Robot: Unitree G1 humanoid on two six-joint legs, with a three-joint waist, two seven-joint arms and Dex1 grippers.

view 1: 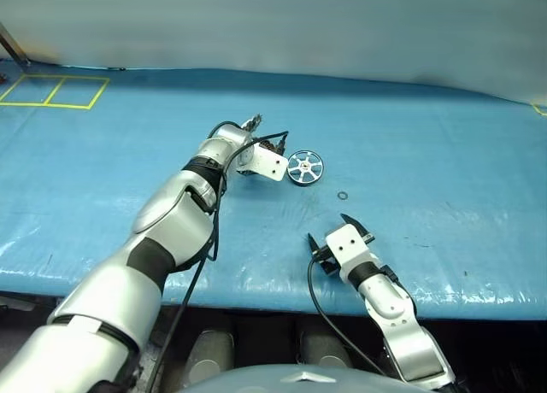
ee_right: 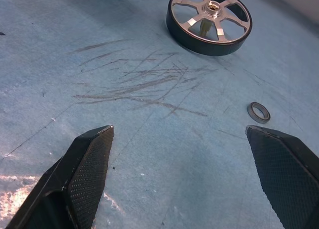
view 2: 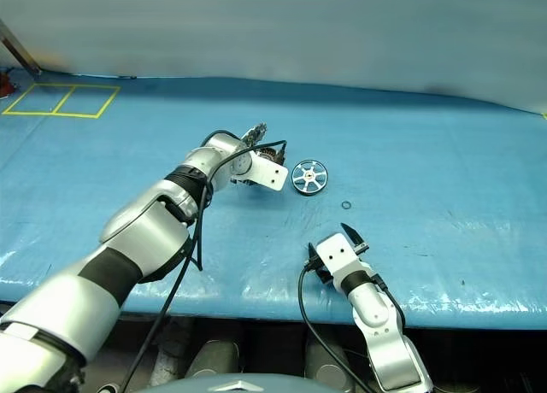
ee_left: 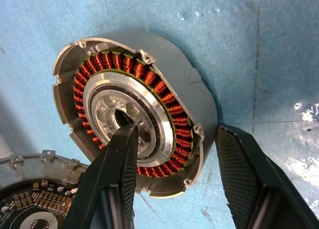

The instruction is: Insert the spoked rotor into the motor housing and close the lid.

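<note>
a: left gripper (ee_left: pixel 174 154) status?

b: it's down at the motor housing (ee_left: pixel 134 114). jaws part open, straddling the near wall: one finger sits in the dark centre bore, the other outside the rim. looks like contact on the inner side, but i can't call it a firm hold

a: and the housing itself?

b: flat on the blue table (view 1: pixel 444 154), open side up, copper windings exposed. a second round part with a circuit board (ee_left: pixel 35 209) lies just beside it, probably the lid, but i can't tell whether they're joined

a: right gripper (ee_right: pixel 182 164)?

b: jaws wide, nothing between them, low over the table near the front edge, pointing out toward the parts

a: where's the spoked rotor (view 1: pixel 304 167)?

b: lying flat on the table, hub up, so its axis is vertical. untouched. it's just beside the left gripper, on its right, between the housing and the right gripper. straight ahead of the right gripper's fingers, though well apart from them

a: so which arm picks it up?

b: left is nearer but busy on the housing. right is free and already lined up with it, so my call is right reaches forward while left steadies the housing. small loose ring (ee_right: pixel 259 112) lies between the right gripper and the rotor, slightly off the line. don't nudge it
</note>
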